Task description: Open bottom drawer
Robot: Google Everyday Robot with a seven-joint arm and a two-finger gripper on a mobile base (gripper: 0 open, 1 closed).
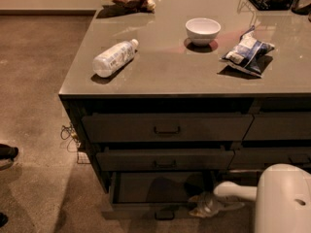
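At the left, beneath the grey counter (165,79) where a plastic bottle (113,58) lay on its side, the three-drawer stack began. The bottom drawer (146,187) sat lowest in it and stood well out from the cabinet, its dark flat interior open to view and seemingly bare. The two taller drawers (121,127) above it looked shut. At the middle of its slim front was the small dark pull (165,214) — the natural place to take hold, since the rest of the front was smooth and offered only its top edge. Just right of the pull, low at the drawer's front edge, was the gripper (208,205). It was partly open and still opening; whether it touched the front could not be told. The white arm (282,198) ran off to the right. By judgement the drawer would be stiff, fairly light with nothing in it, and would run straight on its slides — a tug far off-centre might rack it, and the shallow pull could slip from a loose hold
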